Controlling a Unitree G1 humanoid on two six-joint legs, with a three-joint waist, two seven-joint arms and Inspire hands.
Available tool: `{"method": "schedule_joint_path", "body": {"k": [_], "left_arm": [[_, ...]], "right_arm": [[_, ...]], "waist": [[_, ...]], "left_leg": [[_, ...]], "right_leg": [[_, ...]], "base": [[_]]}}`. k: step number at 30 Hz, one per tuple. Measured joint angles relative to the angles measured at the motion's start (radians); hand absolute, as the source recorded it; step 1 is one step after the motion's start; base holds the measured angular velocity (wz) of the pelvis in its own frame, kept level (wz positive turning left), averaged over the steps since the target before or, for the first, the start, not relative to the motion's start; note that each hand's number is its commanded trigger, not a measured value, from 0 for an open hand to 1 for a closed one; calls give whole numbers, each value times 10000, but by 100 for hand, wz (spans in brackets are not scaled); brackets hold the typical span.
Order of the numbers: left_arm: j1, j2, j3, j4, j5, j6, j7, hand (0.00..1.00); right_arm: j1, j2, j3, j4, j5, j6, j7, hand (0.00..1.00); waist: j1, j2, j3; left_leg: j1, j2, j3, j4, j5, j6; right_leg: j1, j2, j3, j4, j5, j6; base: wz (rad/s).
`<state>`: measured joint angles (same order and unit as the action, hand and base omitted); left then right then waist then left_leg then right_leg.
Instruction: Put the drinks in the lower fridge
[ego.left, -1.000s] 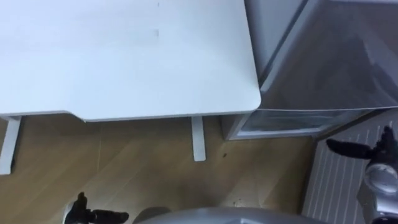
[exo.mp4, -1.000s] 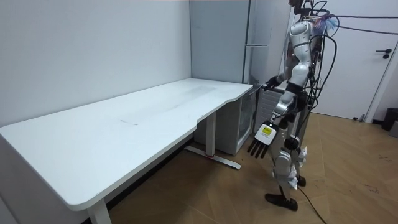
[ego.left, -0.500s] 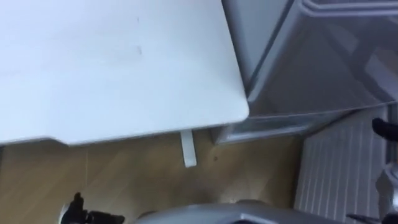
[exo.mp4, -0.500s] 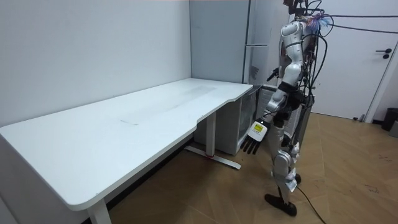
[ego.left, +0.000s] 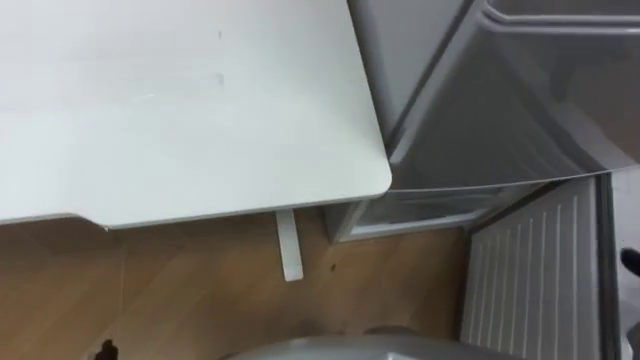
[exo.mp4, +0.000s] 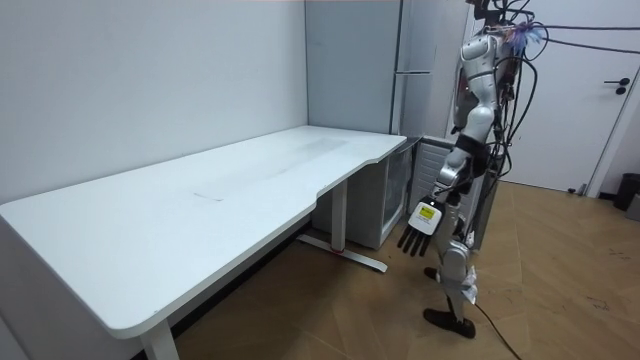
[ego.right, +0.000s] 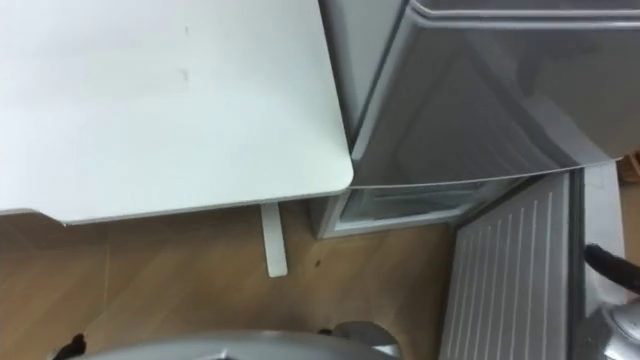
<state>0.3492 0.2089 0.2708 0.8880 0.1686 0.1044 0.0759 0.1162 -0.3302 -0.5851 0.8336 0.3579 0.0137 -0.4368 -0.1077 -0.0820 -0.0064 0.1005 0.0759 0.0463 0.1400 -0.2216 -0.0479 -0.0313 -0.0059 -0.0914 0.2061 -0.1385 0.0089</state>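
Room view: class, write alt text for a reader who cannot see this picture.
A humanoid robot stands on a wooden floor at the far end of a long white table, facing a tall grey fridge. Its left hand hangs open beside its leg.

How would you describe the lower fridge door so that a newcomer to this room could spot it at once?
Start at the big white table; the tall grey fridge stands beside its right-hand corner. At the fridge's foot, the lower door is swung open over the wood floor. Unlike the smooth grey front above it, it shows a white ribbed inner face.
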Motion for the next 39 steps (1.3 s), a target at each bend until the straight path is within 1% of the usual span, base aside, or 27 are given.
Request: {"method": "schedule_joint_path", "body": {"k": [1, 3, 4, 8, 11, 14, 16, 18, 21, 24, 27, 29, 31, 32, 33, 34, 35, 36, 37, 38, 39], "left_arm": [[1, 0, 5, 79, -5, 0, -9, 0], [9, 2, 44, 174, -1, 25, -26, 0], [16, 7, 85, 172, -1, 34, -43, 0], [14, -4, 394, 163, 12, 55, -199, 0], [37, -9, 434, 126, 12, 140, -218, 0], [53, -6, 440, 58, 14, 210, -218, 0], [53, -7, 439, 49, 12, 209, -222, 0], [54, -8, 439, 49, 12, 209, -222, 0], [50, -7, 430, 51, 12, 200, -222, 0], [-85, 23, 389, 51, 12, 171, -219, 0], [-117, 19, 328, 50, 9, 138, -257, 0], [-229, 21, 177, 122, 21, 124, -267, 0], [-410, 28, -171, 258, 24, 109, -332, 0], [-547, 26, -260, 313, 23, 71, -420, 0], [-610, 38, -359, 371, 5, 49, -426, 0], [-780, 54, -647, 516, -21, 43, -403, 0], [-1055, 32, -1001, 691, -9, 51, -365, 0], [-1218, 6, -1194, 733, -14, 49, -351, 0], [-1337, -23, -1548, 806, -13, 42, -319, 0], [-1435, -16, -2014, 883, -71, 43, -261, 0], [-1538, -20, -2190, 885, -95, 41, -258, 0]], "right_arm": [[-25, -120, -136, 304, 232, 42, 3, 0], [-146, -272, -358, 699, 407, 101, 6, 0], [-161, -357, -363, 898, 605, 103, 21, 0], [-137, -402, -367, 1212, 1245, 165, 42, 0], [-118, -420, -490, 1559, 1541, 404, 52, 0], [-12, -420, -584, 1719, 1538, 530, 134, 0], [95, -420, -665, 1816, 1538, 534, 179, 0], [271, -419, -680, 1915, 1536, 531, 366, 0], [302, -410, -678, 2299, 1519, 531, 632, 0], [404, -405, -494, 2521, 1536, 398, 961, 0], [501, -376, -196, 2530, 1534, 398, 1327, 0], [516, -358, 205, 2530, 1484, 391, 1492, 0], [566, -228, 1054, 2430, 1119, 265, 1683, 0], [603, -129, 1496, 2289, 827, 229, 1773, 0], [620, -87, 1753, 2152, 754, 249, 1829, 0], [738, 135, 2389, 1681, 712, 288, 1890, 0], [970, 301, 3104, 917, 398, 334, 1899, 0], [1060, 394, 3464, 552, 258, 343, 1918, 0], [1125, 626, 4035, -121, 163, 350, 1942, 0], [1349, 803, 4578, -1098, 160, 389, 2016, 0], [1457, 945, 4833, -1592, 190, 428, 2031, 0]], "waist": [[8, -3, 42], [1, 60, 67], [1, 79, 62], [0, 67, 57], [-13, 34, 37], [-29, -8, 25], [-37, -21, 26], [-44, 15, 59], [-47, 22, 73], [-19, 45, 63], [22, 53, 36], [72, 55, 45], [262, 66, 52], [368, 72, 55], [394, 72, 55], [496, 103, 73], [693, 140, 91], [812, 185, 103], [961, 237, 109], [1001, 246, 106], [1049, 257, 103]], "left_leg": [[2, 2, 6, 54, 1, 3], [13, -3, 60, 75, -22, 29], [18, -2, 77, 84, -26, 31], [-6, 4, 81, 115, -8, 3], [-8, 5, 83, 126, -4, 1], [-10, -1, 81, 116, -7, 6], [6, 0, 79, 124, -10, 11], [52, 1, 71, 125, -9, 12], [131, -5, 62, 80, -9, 12], [142, -13, 66, 87, -9, 12], [155, -10, 86, 93, -9, 12], [143, -9, 122, 96, -9, 12], [143, 15, 349, 98, -10, 11], [148, 40, 356, 61, -11, 10], [155, 48, 364, 42, -12, 10], [154, 61, 383, 36, -12, 9], [136, 87, 491, 29, -21, -3], [136, 119, 572, -4, -39, -18], [106, 180, 643, -70, -71, -14], [3, 203, 651, -59, -76, -22], [-23, 211, 679, -47, -78, -25]], "right_leg": [[6, 0, 41, 30, -15, 1], [-69, -16, 52, 198, -122, 55], [-111, -16, 69, 293, -162, 87], [-206, -14, 84, 463, -187, 50], [-208, -14, 81, 480, -164, -7], [-188, -22, 82, 476, -156, -43], [-145, -21, 96, 464, -154, -45], [-48, -16, 86, 337, -139, -39], [81, -18, 78, 209, -142, -28], [155, -33, 22, 105, -144, -7], [197, -26, -20, 43, -143, -9], [176, -21, -3, -13, -142, -7], [136, 14, 102, -29, -123, -12], [128, 49, 143, -39, -74, -18], [122, 63, 155, -40, -48, -21], [107, 90, 192, -52, -15, -29], [66, 131, 262, -104, 59, -41], [43, 179, 317, -165, 121, -47], [-25, 259, 376, -266, 254, -85], [-91, 280, 380, -289, 325, -112], [-125, 287, 386, -295, 353, -125]], "base": [[0], [-6], [-6], [-1], [0], [0], [0], [2], [1], [3], [0], [-4], [-16], [-14], [-9], [-16], [-21], [-32], [-24], [-22], [-19]]}}
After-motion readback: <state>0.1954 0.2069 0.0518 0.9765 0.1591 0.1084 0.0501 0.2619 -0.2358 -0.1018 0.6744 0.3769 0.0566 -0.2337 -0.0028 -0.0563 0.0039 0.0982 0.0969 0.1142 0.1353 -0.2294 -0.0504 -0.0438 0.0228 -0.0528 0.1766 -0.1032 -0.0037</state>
